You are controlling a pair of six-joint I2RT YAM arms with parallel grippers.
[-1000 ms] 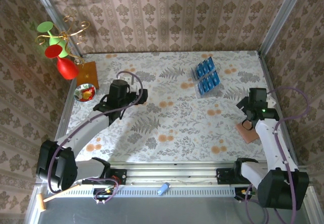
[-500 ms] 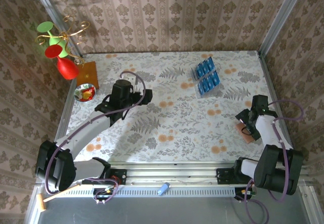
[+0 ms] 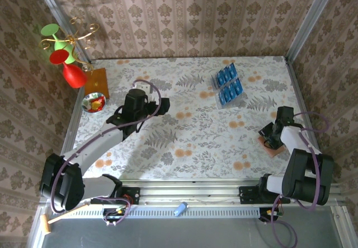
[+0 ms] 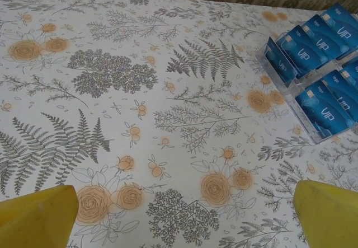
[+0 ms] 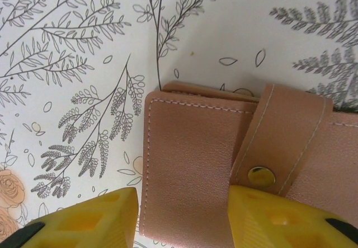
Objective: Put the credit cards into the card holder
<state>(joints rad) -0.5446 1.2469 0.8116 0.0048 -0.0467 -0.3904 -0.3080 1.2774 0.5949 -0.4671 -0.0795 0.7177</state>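
Fern-and-rose printed cloth point(image 3: 190, 136) covers the whole table, matte and flat, with striped damask wallpaper on the walls behind. From my station I count 2 arms and 2 grippers, each with 2 blocky yellow fingers. My left gripper point(image 4: 182, 220) hangs over bare cloth left of the table's middle, its fingers point(image 4: 36, 217) spread wide with nothing between them. My right gripper point(image 5: 182, 223) sits low at the near right edge, about half open: 1 finger point(image 5: 78, 220) over cloth just beside the card holder point(image 5: 196, 164), the other over the leather near the strap point(image 5: 291, 136); I cannot tell whether either touches. The card holder is 1 squarish salmon-brown wallet, soft-grained with pale stitching, lying flat and closed, its strap fastened by 1 shiny round snap point(image 5: 261, 177). The credit cards point(image 4: 319, 41), glossy bright-blue rectangles with pale lettering, stand tilted in 2 rows in 1 clear plastic rack point(image 4: 261, 54) toward the far right, well apart from the wallet; their exact number I cannot fix.
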